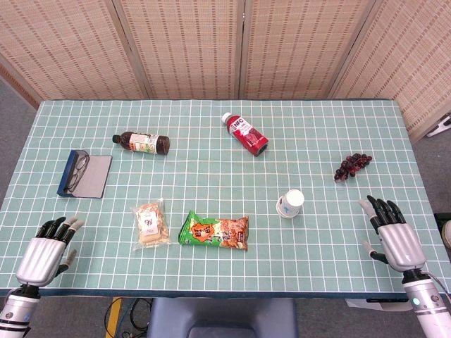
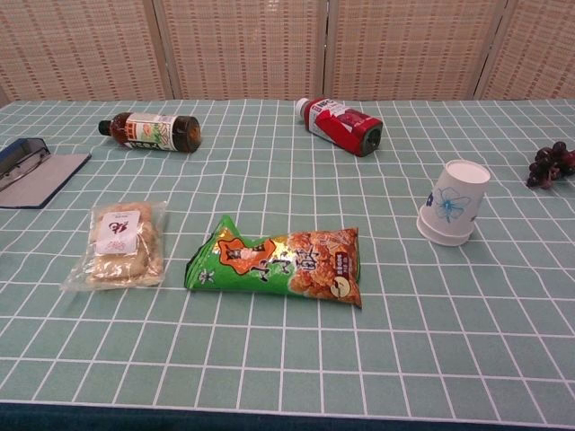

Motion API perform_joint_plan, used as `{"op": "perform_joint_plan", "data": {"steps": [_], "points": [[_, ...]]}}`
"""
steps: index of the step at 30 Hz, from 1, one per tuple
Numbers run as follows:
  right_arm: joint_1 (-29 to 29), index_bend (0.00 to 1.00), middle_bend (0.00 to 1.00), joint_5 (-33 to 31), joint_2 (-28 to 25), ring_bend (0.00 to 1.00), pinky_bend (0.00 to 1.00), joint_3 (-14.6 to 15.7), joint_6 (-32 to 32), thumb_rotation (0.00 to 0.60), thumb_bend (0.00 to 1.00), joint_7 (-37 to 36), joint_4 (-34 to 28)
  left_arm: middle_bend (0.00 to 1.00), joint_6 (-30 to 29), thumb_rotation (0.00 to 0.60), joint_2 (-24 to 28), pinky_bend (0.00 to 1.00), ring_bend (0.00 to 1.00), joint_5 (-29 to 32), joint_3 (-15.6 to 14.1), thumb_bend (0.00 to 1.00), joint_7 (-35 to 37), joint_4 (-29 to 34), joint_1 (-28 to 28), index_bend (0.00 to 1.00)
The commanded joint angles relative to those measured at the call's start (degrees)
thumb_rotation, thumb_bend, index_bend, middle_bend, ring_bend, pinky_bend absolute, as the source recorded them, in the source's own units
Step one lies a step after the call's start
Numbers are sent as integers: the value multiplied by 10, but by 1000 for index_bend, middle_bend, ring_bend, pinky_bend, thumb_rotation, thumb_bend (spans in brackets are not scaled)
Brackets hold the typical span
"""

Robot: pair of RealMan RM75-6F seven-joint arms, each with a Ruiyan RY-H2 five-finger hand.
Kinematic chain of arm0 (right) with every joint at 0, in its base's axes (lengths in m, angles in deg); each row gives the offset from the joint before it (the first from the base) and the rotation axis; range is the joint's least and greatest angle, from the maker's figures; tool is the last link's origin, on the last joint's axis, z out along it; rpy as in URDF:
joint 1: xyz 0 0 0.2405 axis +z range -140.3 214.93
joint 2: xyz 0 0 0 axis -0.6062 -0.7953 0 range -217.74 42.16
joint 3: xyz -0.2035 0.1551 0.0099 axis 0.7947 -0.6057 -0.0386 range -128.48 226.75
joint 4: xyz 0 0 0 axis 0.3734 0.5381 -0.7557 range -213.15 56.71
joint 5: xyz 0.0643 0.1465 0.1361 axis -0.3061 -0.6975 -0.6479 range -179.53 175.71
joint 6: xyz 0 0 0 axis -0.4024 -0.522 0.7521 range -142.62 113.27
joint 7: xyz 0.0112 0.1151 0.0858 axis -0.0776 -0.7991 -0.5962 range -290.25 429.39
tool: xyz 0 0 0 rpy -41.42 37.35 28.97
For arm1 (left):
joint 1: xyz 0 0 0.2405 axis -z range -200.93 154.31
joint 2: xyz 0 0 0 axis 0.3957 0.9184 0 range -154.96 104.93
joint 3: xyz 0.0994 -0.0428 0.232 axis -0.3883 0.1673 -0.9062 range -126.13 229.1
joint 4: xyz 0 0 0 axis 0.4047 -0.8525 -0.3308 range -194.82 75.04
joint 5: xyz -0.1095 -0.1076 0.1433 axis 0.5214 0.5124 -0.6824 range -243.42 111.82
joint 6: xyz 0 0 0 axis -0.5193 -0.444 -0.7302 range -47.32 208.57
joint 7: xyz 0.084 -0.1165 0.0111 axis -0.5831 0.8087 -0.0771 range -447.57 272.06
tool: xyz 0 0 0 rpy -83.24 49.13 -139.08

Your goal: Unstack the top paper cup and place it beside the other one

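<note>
Head view: cup stack (image 1: 290, 203) left of right hand (image 1: 392, 234).

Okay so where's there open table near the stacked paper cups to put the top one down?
The stacked paper cups sit upside down on the table. Bare cloth lies to their right, bordered by the grapes behind and the right robot hand at the front edge. The left side is tighter: the green snack bag lies there.

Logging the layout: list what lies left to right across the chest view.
Glasses case → clear snack packet → brown bottle → green snack bag → red bottle → stacked paper cups → grapes.
</note>
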Motion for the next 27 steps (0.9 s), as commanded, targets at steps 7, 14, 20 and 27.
{"op": "perform_joint_plan", "data": {"steps": [7, 14, 20, 27], "points": [[4, 0, 0, 3, -1, 0, 0, -1, 1, 600, 268, -3, -4, 190, 3, 600, -4, 170, 148, -2, 0, 403, -4, -1, 2, 228], [22, 0, 0, 0, -15, 0, 0, -10, 22, 600, 267, -16, -22, 190, 15, 600, -6, 170, 148, 9, 5, 402, 13, -14, 7, 228], [64, 0, 0, -16, -51, 0, 0, -26, 85, 600, 267, -35, -64, 190, 5, 600, -1, 170, 148, 3, 4, 402, 14, -6, 4, 228], [131, 0, 0, -44, -65, 0, 0, -42, 195, 600, 268, -70, -85, 190, -4, 600, 2, 170, 148, 1, 5, 402, 11, 2, 1, 228]]}}
